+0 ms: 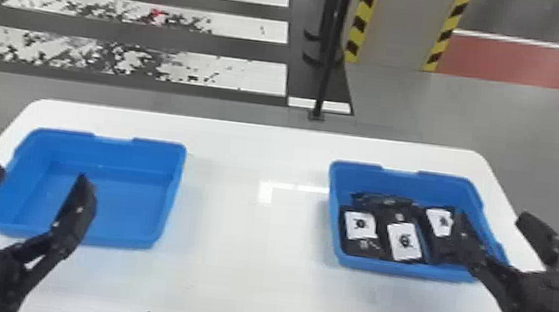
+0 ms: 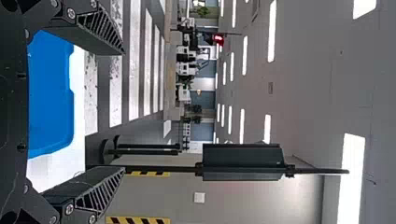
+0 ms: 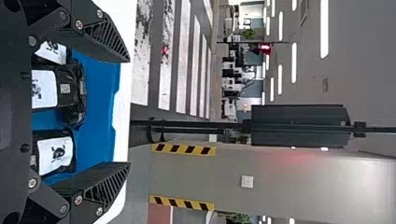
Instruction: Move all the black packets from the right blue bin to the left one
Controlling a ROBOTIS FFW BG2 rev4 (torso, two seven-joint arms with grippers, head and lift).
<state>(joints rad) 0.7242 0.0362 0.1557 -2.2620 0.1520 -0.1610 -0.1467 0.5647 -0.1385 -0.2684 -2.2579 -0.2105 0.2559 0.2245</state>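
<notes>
Several black packets (image 1: 403,240) with white labels lie in the right blue bin (image 1: 411,269), one at the back partly behind the others. The left blue bin (image 1: 98,238) holds nothing. My right gripper (image 1: 491,232) stands open over the right bin's right side, one finger in front of the rightmost packet. In the right wrist view, packets (image 3: 56,151) show beyond the open right gripper (image 3: 129,112). My left gripper (image 1: 42,174) is open at the left bin's left part, nothing between its fingers; the left wrist view shows the left gripper (image 2: 124,111) spread wide, with the blue bin behind.
Both bins stand on a white table (image 1: 243,244), a wide stretch of tabletop between them. Behind the table are a black pole (image 1: 328,48) and a grey pillar (image 1: 399,25) with yellow-black striped edges.
</notes>
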